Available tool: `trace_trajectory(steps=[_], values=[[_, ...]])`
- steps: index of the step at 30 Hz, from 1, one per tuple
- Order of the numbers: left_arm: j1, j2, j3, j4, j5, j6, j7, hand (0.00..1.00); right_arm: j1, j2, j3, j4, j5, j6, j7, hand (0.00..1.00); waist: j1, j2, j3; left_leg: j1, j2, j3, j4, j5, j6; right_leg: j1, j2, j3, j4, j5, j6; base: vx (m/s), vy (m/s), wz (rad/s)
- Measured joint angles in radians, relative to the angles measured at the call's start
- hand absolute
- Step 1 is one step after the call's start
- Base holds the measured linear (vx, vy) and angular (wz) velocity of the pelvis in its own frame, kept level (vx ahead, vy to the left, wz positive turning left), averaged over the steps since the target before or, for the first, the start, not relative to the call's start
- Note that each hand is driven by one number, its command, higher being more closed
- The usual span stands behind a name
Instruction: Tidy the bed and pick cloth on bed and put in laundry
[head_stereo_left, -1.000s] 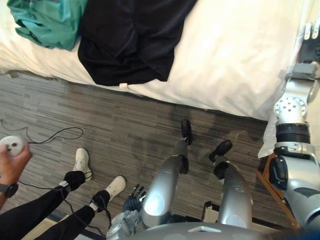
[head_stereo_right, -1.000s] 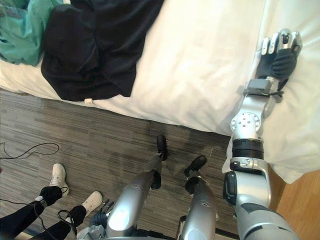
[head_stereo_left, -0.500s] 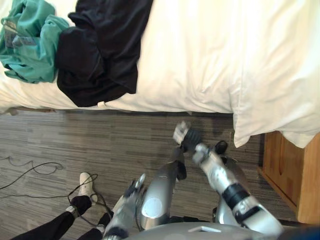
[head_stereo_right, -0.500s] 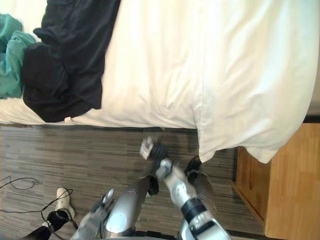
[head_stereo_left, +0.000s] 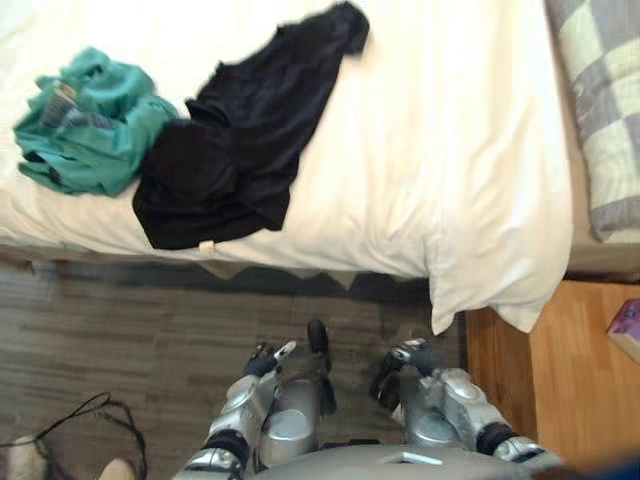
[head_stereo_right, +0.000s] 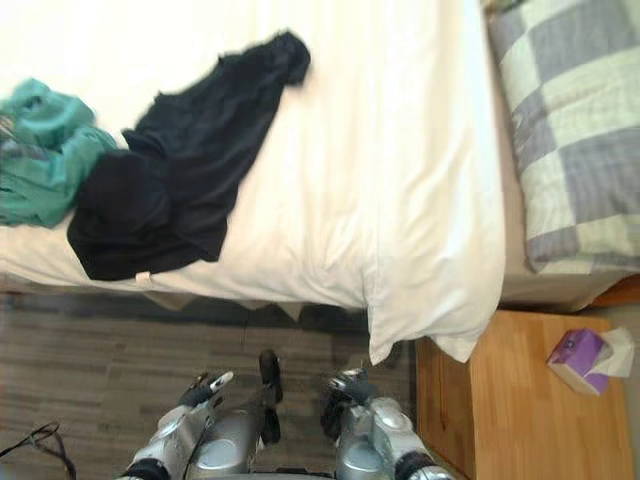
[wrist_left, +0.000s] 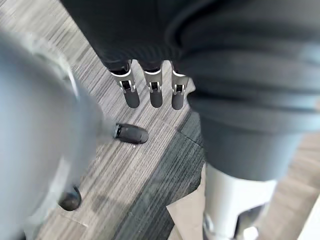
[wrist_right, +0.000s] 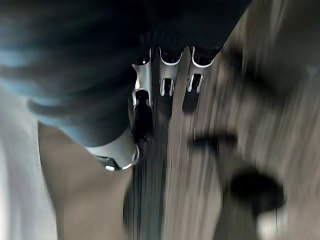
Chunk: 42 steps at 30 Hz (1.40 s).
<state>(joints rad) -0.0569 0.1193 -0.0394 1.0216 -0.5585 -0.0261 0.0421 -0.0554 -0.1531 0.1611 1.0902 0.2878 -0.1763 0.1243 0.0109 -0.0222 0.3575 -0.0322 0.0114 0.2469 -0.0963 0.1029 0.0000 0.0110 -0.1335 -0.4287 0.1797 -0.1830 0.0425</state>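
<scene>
Left robot hand (wrist_left: 152, 89) and right robot hand (wrist_right: 168, 79) straight-fingered, empty, above grey floor (head_stereo_left: 150, 320) beside white bed (head_stereo_left: 420, 150).

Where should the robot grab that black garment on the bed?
Probably at the bunched end of the black garment, piled thick by the near edge of the bed. Come from above on the robot's left; its far end lies flat.

Both silver-grey arms hang low and close in front of the robot, the left hand (head_stereo_left: 264, 358) and the right hand (head_stereo_left: 408, 354) empty, their silver dark-tipped fingers (wrist_left: 151, 90) straight (thumbs held apart, nothing gripped).
</scene>
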Motion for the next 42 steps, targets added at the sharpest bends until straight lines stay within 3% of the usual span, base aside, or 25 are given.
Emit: trace_trajectory(steps=[1,4,7,9,11,13,15,16,17,18,19,20,21,22,23,25,26,27,28,31,33,35,37,40,42], values=[[0.004,0.001,0.002,0.004,0.003,-0.001,0.018,0.00,0.022,-0.018,-0.037,0.010,0.000,0.010,-0.001,0.00,0.000,-0.004,-0.011,0.002,-0.001,0.002,0.039,-0.021,0.010,0.021,-0.012,-0.008,0.008,-0.015,0.004,0.04,0.014,0.35],[0.007,0.009,0.003,0.002,-0.023,-0.022,0.072,0.00,0.063,-0.025,-0.062,0.043,-0.020,0.041,-0.001,0.00,-0.011,-0.013,-0.031,-0.111,0.025,-0.006,0.270,-0.098,-0.028,0.051,-0.032,-0.080,0.021,-0.013,-0.001,0.03,-0.012,0.49],[0.029,0.005,0.043,0.014,-0.018,-0.046,0.089,0.00,0.100,-0.009,-0.163,0.044,-0.029,0.050,0.000,0.00,-0.011,-0.002,-0.041,-0.122,0.082,0.125,0.335,-0.183,0.014,0.056,-0.049,-0.112,0.060,-0.018,-0.011,0.01,0.064,0.17],[0.054,0.008,0.092,0.040,-0.011,-0.071,0.084,0.00,0.112,0.013,-0.240,0.031,-0.048,0.049,0.023,0.00,-0.021,-0.020,-0.038,-0.127,0.120,0.171,0.409,-0.199,0.015,0.057,-0.106,-0.109,0.095,-0.021,-0.003,0.03,0.141,-0.10],[0.080,0.009,0.131,0.039,-0.009,-0.112,0.070,0.00,0.139,0.030,-0.286,0.022,-0.058,0.049,0.033,0.00,-0.026,-0.038,-0.043,-0.137,0.190,0.168,0.455,-0.206,-0.004,0.060,-0.168,-0.109,0.106,-0.024,0.031,0.05,0.209,0.14],[0.094,0.003,0.131,0.039,-0.007,-0.160,0.056,0.00,0.150,0.021,-0.320,0.028,-0.096,0.050,0.034,0.00,-0.048,-0.028,-0.052,-0.164,0.298,0.106,0.432,-0.190,-0.052,0.075,-0.238,-0.112,0.103,-0.014,0.097,0.09,0.405,0.36],[0.113,0.000,0.127,0.039,0.000,-0.180,0.040,0.00,0.155,0.014,-0.346,0.041,-0.116,0.050,0.031,0.00,-0.051,-0.011,-0.062,-0.158,0.357,0.098,0.398,-0.179,-0.054,0.096,-0.290,-0.109,0.102,0.009,0.169,0.15,0.573,0.32],[0.115,-0.009,0.124,0.040,0.003,-0.186,0.029,0.00,0.167,0.016,-0.368,0.041,-0.116,0.047,0.021,0.00,-0.056,0.005,-0.075,-0.153,0.355,0.132,0.410,-0.069,-0.121,0.123,-0.325,-0.104,0.082,0.024,0.198,0.19,0.630,0.42],[0.112,0.006,0.122,0.040,0.004,-0.187,0.026,0.00,0.165,0.026,-0.382,0.045,-0.116,0.043,0.017,0.00,-0.056,-0.027,-0.079,-0.156,0.324,0.137,0.435,-0.098,-0.146,0.139,-0.357,-0.084,0.065,0.042,0.201,0.22,0.585,0.50],[0.111,0.032,0.115,0.039,0.011,-0.188,0.027,0.00,0.167,0.055,-0.392,0.053,-0.112,0.046,0.001,0.00,-0.053,-0.066,-0.100,-0.168,0.265,0.142,0.453,-0.129,-0.147,0.136,-0.379,-0.033,0.037,0.125,0.164,0.18,0.445,0.26],[0.112,0.034,0.113,0.042,0.010,-0.186,0.032,0.00,0.167,0.063,-0.397,0.054,-0.107,0.052,-0.014,0.00,-0.048,-0.069,-0.102,-0.167,0.256,0.142,0.463,-0.143,-0.141,0.134,-0.387,-0.027,0.036,0.185,0.134,0.26,0.598,0.21],[0.120,0.034,0.116,0.043,-0.012,-0.172,0.051,0.00,0.172,0.075,-0.417,0.049,-0.072,0.055,-0.028,0.00,-0.047,-0.057,-0.102,-0.141,0.245,0.157,0.464,-0.173,-0.116,0.129,-0.400,-0.020,0.054,0.319,0.056,0.21,0.475,-0.03],[0.129,0.035,0.119,0.043,-0.016,-0.160,0.051,0.00,0.171,0.077,-0.425,0.042,-0.062,0.062,-0.033,0.00,-0.045,-0.061,-0.107,-0.107,0.243,0.184,0.439,-0.181,-0.099,0.113,-0.416,-0.040,0.089,0.355,-0.029,0.22,0.430,-0.10],[0.135,0.037,0.121,0.042,-0.015,-0.154,0.050,0.00,0.171,0.076,-0.424,0.041,-0.059,0.066,-0.034,0.00,-0.044,-0.061,-0.107,-0.081,0.238,0.196,0.417,-0.181,-0.091,0.101,-0.419,-0.066,0.127,0.337,-0.049,0.23,0.247,-0.41],[0.155,0.037,0.123,0.043,0.007,-0.147,0.026,0.00,0.167,0.076,-0.410,0.044,-0.050,0.058,-0.010,0.00,-0.043,-0.053,-0.108,0.000,0.227,0.236,0.320,-0.157,-0.081,0.066,-0.366,-0.115,0.199,0.229,0.030,0.25,0.223,-0.50],[0.170,0.030,0.113,0.044,0.027,-0.131,-0.007,0.00,0.169,0.079,-0.369,0.038,-0.048,0.048,0.012,0.00,-0.053,-0.020,-0.118,0.053,0.228,0.260,0.225,-0.114,-0.079,0.024,-0.222,-0.119,0.191,0.141,0.075,0.19,0.132,-0.35],[0.158,0.012,0.108,0.044,0.025,-0.110,-0.041,0.00,0.169,0.060,-0.341,0.009,-0.039,0.042,0.030,0.00,-0.066,0.009,-0.117,0.061,0.223,0.265,0.162,-0.079,-0.076,0.001,-0.070,-0.099,0.089,0.086,0.060,0.12,0.038,-0.04],[0.150,0.006,0.100,0.043,0.023,-0.102,-0.046,0.00,0.170,0.059,-0.323,0.004,-0.038,0.042,0.030,0.00,-0.069,0.012,-0.117,0.058,0.213,0.267,0.146,-0.067,-0.074,-0.001,-0.017,-0.077,0.016,0.081,0.050,0.14,0.054,0.09],[0.124,-0.004,0.080,0.046,0.029,-0.084,-0.042,0.00,0.163,0.050,-0.295,-0.002,-0.035,0.038,0.031,0.00,-0.073,0.006,-0.118,0.042,0.179,0.266,0.115,-0.051,-0.073,0.012,0.026,-0.043,-0.096,0.084,-0.002,0.04,0.016,0.05],[0.054,-0.044,0.038,0.023,0.002,-0.068,-0.011,0.00,0.134,-0.001,-0.251,0.003,0.016,0.029,0.004,0.00,-0.084,0.068,-0.083,0.029,0.154,0.246,0.037,0.007,-0.071,-0.025,0.037,0.056,-0.085,0.077,-0.004,0.08,0.106,0.28],[0.028,-0.074,0.042,0.020,-0.012,-0.070,0.013,0.00,0.119,-0.009,-0.216,0.006,0.052,0.027,-0.022,0.00,-0.085,0.075,-0.082,0.021,0.143,0.242,0.009,0.045,-0.067,-0.035,0.029,0.026,-0.077,0.065,-0.008,0.06,0.002,0.44],[0.025,-0.101,0.038,-0.007,-0.024,-0.079,0.022,0.00,0.114,0.000,-0.208,0.006,0.067,0.030,-0.041,0.00,-0.082,0.056,-0.071,-0.007,0.151,0.231,0.085,0.025,-0.072,-0.008,0.015,-0.008,-0.074,0.055,-0.007,0.04,-0.015,0.59],[0.025,-0.100,0.042,-0.059,-0.055,-0.105,0.023,0.00,0.112,0.018,-0.205,0.000,0.079,0.039,-0.062,0.00,-0.068,0.020,-0.055,-0.065,0.191,0.233,0.293,-0.022,-0.072,0.053,0.000,-0.028,-0.088,0.056,-0.008,0.02,-0.041,0.40],[0.051,-0.099,0.049,-0.064,-0.049,-0.118,0.008,0.00,0.112,0.023,-0.207,-0.036,0.083,0.050,-0.065,0.00,-0.048,0.032,-0.078,-0.010,0.194,0.238,0.242,-0.050,-0.071,0.063,0.008,0.006,-0.097,0.058,-0.005,0.03,0.033,-0.32],[0.059,-0.088,0.050,-0.048,-0.046,-0.118,-0.002,0.00,0.110,0.034,-0.234,-0.056,0.082,0.052,-0.054,0.00,-0.056,0.036,-0.082,0.018,0.188,0.237,0.174,-0.050,-0.072,0.059,0.021,0.030,-0.116,0.065,-0.002,0.02,0.068,-0.27]])
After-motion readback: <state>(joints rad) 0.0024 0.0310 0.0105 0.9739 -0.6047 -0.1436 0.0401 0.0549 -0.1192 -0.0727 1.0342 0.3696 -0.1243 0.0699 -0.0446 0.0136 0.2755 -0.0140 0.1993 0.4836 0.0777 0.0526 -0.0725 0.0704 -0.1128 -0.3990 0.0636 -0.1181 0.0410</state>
